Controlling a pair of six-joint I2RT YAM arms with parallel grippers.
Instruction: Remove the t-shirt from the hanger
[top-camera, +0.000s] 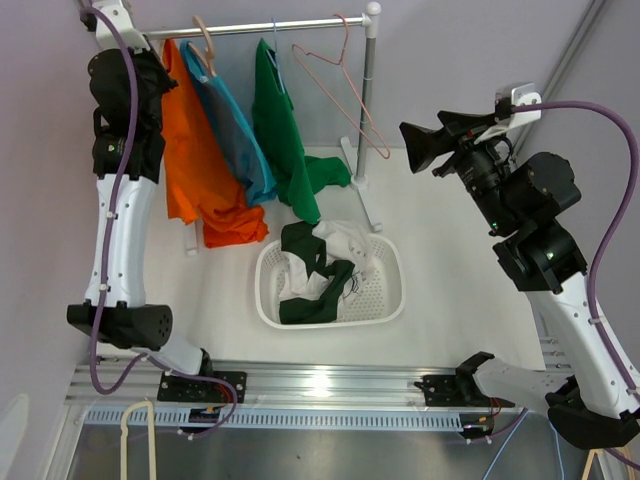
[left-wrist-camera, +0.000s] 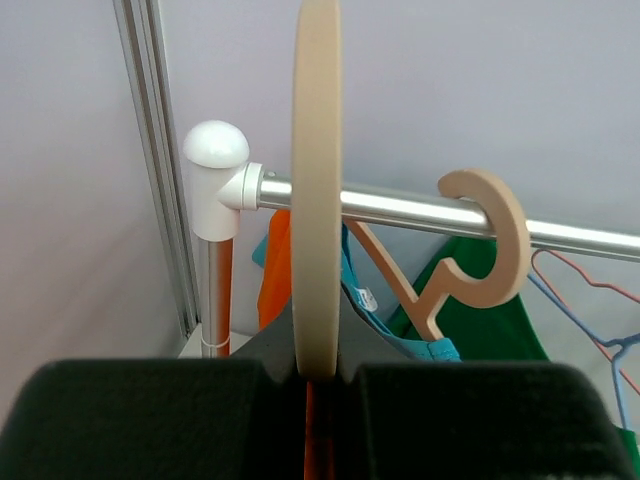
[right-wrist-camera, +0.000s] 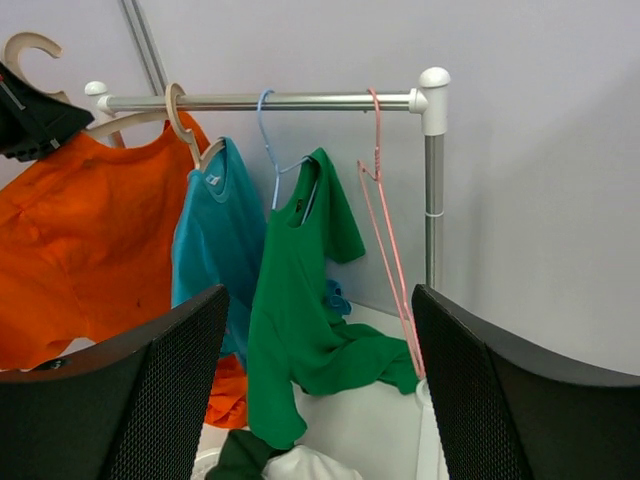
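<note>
An orange t-shirt (top-camera: 195, 170) hangs on a pale wooden hanger (left-wrist-camera: 316, 190) at the left end of the rack rail (top-camera: 290, 25). My left gripper (left-wrist-camera: 316, 370) is shut on that hanger, which shows edge-on between the pads. In the right wrist view the hanger's hook (right-wrist-camera: 25, 45) stands above and left of the rail end, off the rail, with the orange t-shirt (right-wrist-camera: 80, 240) draped below it. My right gripper (right-wrist-camera: 318, 300) is open and empty, held in the air to the right of the rack and facing it.
A teal shirt (top-camera: 235, 130) on a second wooden hanger (left-wrist-camera: 490, 240) and a green shirt (top-camera: 285, 140) hang on the rail. An empty pink wire hanger (top-camera: 345, 90) hangs near the right post (top-camera: 368, 110). A white basket (top-camera: 385, 300) holding clothes stands below.
</note>
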